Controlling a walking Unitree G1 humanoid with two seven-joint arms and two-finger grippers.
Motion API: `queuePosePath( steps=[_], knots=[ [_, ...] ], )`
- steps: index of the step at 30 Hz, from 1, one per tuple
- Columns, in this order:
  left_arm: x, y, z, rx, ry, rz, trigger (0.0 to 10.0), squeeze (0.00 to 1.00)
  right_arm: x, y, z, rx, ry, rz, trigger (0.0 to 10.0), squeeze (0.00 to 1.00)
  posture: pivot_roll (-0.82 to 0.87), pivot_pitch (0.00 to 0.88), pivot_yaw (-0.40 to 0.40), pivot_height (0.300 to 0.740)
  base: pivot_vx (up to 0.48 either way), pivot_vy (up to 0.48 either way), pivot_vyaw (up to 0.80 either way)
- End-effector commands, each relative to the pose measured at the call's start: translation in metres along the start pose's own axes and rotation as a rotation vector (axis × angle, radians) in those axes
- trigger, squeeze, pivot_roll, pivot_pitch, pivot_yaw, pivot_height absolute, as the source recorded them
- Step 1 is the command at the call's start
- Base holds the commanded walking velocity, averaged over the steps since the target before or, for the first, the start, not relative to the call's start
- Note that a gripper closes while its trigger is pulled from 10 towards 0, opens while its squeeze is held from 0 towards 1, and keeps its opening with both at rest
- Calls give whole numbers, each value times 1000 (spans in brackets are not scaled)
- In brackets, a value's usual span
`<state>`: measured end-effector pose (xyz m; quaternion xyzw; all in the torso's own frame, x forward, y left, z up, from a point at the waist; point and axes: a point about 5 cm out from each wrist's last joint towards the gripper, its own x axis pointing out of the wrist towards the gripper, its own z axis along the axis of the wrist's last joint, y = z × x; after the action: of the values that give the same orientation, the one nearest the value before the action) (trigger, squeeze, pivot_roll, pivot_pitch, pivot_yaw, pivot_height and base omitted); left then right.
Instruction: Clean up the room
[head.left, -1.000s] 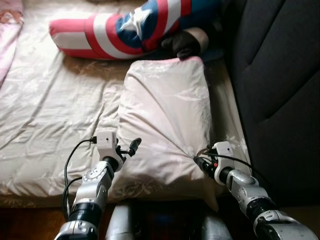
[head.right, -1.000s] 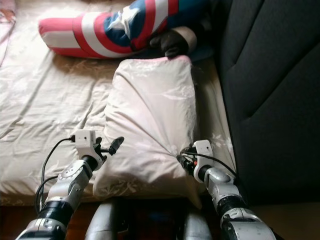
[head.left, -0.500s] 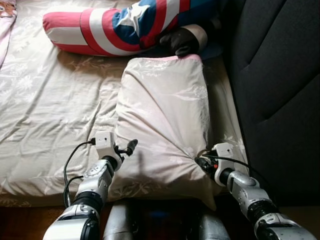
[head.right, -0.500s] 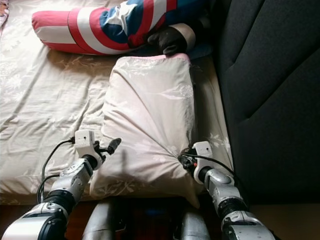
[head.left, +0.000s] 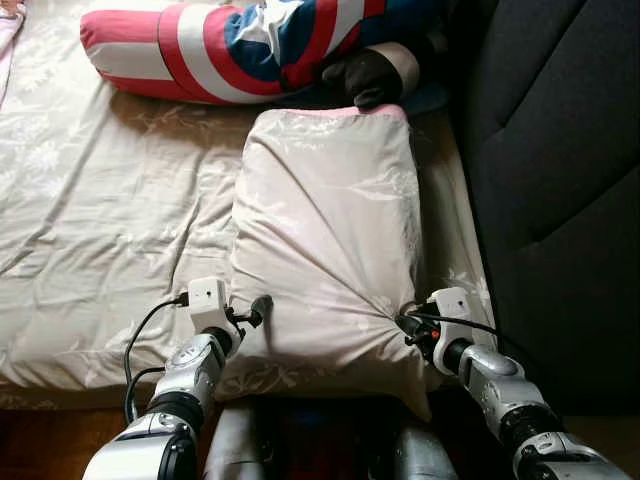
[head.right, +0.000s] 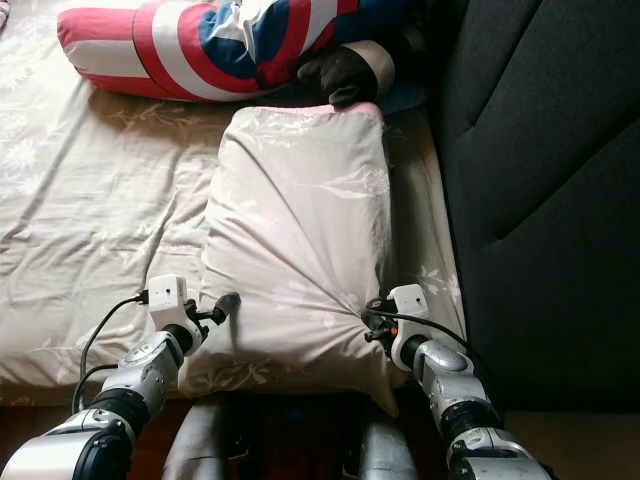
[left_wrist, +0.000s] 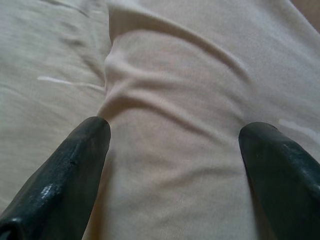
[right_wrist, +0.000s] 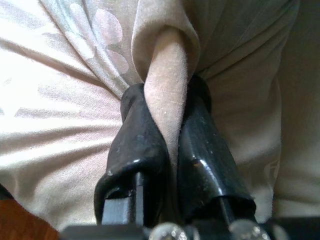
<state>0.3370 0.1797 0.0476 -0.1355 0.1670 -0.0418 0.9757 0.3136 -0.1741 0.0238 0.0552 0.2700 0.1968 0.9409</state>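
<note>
Pale pillow (head.left: 325, 235) lying on the bed (head.left: 100, 230), beside the dark headboard (head.left: 560, 180). Right gripper (right_wrist: 165, 107) — jaws clamped on a pinched fold at the pillow's near right corner. Left gripper (left_wrist: 175, 135) — jaws spread wide, poised at the pillow's near left edge, holding nothing.

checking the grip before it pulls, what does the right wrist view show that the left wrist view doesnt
Right wrist view: the right tool shut on a bunched fold of the pillow, fabric squeezed between its two fingers, plus floral print on the cloth.

Left wrist view: the left tool open, its two fingers spread wide apart, with the pillow's wrinkled edge between them and the bed sheet to one side.

Both: the same pale pillow close up, seen past black fingers.
</note>
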Motion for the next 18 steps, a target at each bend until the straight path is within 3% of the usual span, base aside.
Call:
queuePosePath(
  steps=[1,8,11,18],
  knots=[
    [-8,8,-22,-27,79,22,10000,0,-12,3,-58,76,220,9,0,0,-53,390,-74,656,0,0,0],
    [-11,2,-39,-101,146,-25,10000,0,-18,-2,-61,74,217,21,0,0,-84,405,-93,656,0,0,0],
    [-12,-6,-47,-98,187,-99,10000,0,-21,-1,-64,75,218,38,0,0,-99,418,-98,656,0,0,0],
    [-16,-3,-55,-89,211,-88,10000,0,-23,8,-71,79,219,84,0,0,-113,436,-109,656,0,0,0]
  ],
)
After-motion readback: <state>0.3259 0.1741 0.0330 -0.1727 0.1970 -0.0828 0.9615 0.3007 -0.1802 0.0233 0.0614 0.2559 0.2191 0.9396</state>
